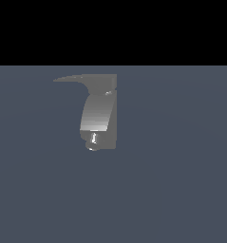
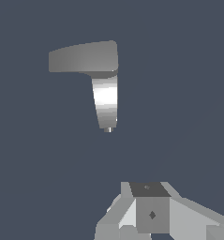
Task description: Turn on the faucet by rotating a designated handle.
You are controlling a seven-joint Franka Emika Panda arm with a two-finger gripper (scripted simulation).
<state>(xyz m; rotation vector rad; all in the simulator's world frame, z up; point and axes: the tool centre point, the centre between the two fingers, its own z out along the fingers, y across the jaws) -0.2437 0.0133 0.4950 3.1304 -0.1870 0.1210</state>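
The faucet (image 1: 107, 114) is a small grey blocky fixture standing on the flat grey-blue floor. Its curved shiny spout (image 1: 96, 114) ends in a bright nozzle tip (image 1: 93, 140). The handle (image 1: 72, 79) is a broad grey lever at the top, pointing to the exterior view's left. The wrist view shows the faucet's top (image 2: 85, 57), the spout (image 2: 105, 101) and the nozzle (image 2: 108, 129). My gripper (image 2: 148, 190) shows only in the wrist view, well apart from the faucet and touching nothing. Its fingers (image 2: 152, 208) stand together as one block, with no gap between them.
A plain grey-blue floor (image 1: 181, 180) surrounds the faucet. A black band fills the upper part of the exterior view.
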